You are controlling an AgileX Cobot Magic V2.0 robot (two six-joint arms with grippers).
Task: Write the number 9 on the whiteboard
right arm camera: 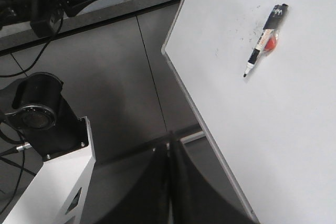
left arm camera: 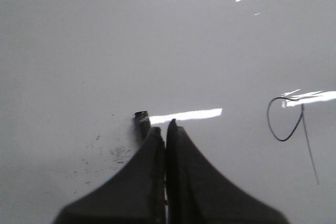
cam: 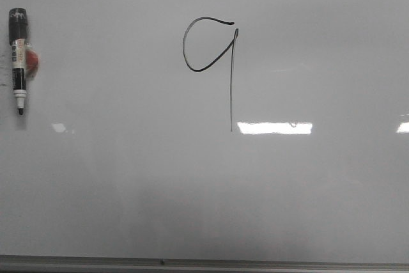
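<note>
Nearest the wrist cameras, left tool [left arm camera: 166, 125] and right tool [right arm camera: 169, 148] are sitting fully closed, gripping nothing; beyond, on the whiteboard [cam: 319, 196], the number 9 [cam: 214, 62] is showing complete, marker pen [cam: 18, 55] lying far left; nothing is remaining

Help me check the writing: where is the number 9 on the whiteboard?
In the front view, the number 9 sits in the upper middle of the whiteboard, well right of the marker pen at the left edge.
</note>
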